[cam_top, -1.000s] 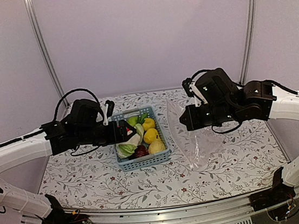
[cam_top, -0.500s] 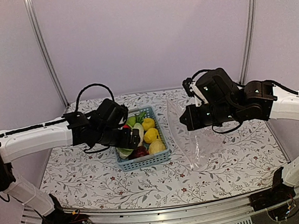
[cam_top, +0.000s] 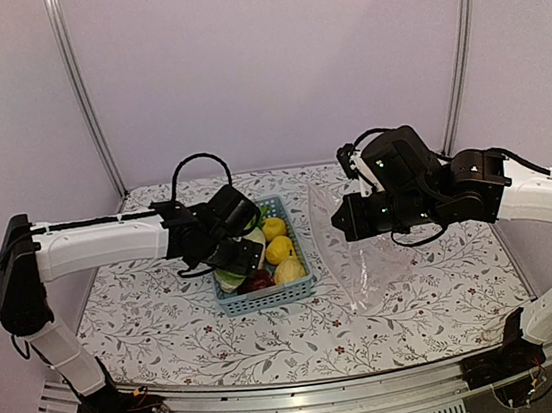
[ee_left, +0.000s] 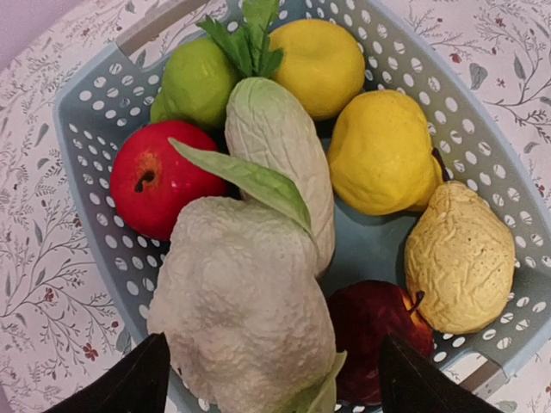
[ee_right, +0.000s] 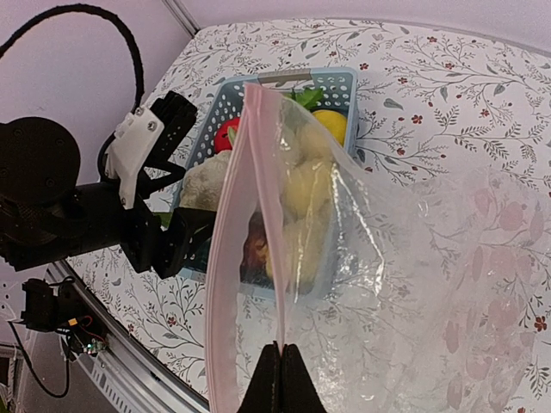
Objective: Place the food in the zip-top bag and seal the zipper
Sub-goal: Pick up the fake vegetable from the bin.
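Left wrist: left end effector (ee_left: 274,383) fingers apart, flanking near end of cauliflower (ee_left: 245,310), its long axis running away between them; right end effector (ee_right: 280,379) clamped on zip-top bag (ee_right: 387,258) mouth.

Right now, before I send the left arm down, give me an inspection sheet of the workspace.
Surface: floral tablecloth, lying flat.
Job's things: food all in the blue basket; zip-top bag to its right, mouth open, zipper unsealed, looks empty.
Clutter: nothing seen.
Claws: left claw open above the cauliflower, holding nothing; right claw shut on the bag's mouth edge.
Cables: black cable loops above the left arm, not touching the basket.
Surroundings: plain walls, metal frame posts.
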`<act>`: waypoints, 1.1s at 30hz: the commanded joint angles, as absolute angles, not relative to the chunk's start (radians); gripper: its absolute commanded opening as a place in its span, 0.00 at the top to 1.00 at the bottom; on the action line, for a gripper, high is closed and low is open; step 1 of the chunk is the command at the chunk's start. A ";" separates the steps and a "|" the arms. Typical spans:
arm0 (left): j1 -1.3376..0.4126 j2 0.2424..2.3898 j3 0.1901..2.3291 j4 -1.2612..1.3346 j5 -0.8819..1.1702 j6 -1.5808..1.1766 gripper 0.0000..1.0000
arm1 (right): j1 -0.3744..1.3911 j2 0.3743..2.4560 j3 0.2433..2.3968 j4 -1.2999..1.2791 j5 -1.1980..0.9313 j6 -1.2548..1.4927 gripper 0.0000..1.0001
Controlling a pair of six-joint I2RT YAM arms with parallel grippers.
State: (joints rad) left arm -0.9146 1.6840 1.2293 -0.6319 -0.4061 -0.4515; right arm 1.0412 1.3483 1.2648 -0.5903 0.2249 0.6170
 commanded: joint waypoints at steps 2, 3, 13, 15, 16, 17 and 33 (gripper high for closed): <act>-0.893 1.735 1.258 -0.640 -0.438 -0.424 0.21 | 1.038 1.323 1.255 -0.582 0.221 0.614 1.00; -0.892 1.743 1.259 -0.646 -0.443 -0.424 0.21 | 1.038 1.322 1.255 -0.583 0.221 0.612 1.00; -0.892 1.807 1.276 -0.669 -0.502 -0.417 0.35 | 1.035 1.319 1.252 -0.583 0.225 0.607 1.00; -0.891 1.804 1.278 -0.679 -0.524 -0.425 0.45 | 1.034 1.317 1.252 -0.584 0.227 0.607 1.00; -0.891 1.801 1.281 -0.687 -0.534 -0.430 0.50 | 1.033 1.316 1.252 -0.584 0.228 0.607 1.00; -0.891 1.796 1.282 -0.694 -0.542 -0.435 0.54 | 1.033 1.313 1.252 -0.584 0.228 0.606 1.00; -0.874 1.443 1.221 -0.693 -0.515 -0.490 0.81 | 1.031 1.294 1.249 -0.583 0.223 0.614 1.00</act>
State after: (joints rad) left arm -0.8890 1.5471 1.2331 -0.6773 -0.5282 -0.4751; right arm 1.0393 1.3193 1.2625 -0.5900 0.2253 0.6132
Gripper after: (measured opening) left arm 0.369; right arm 0.005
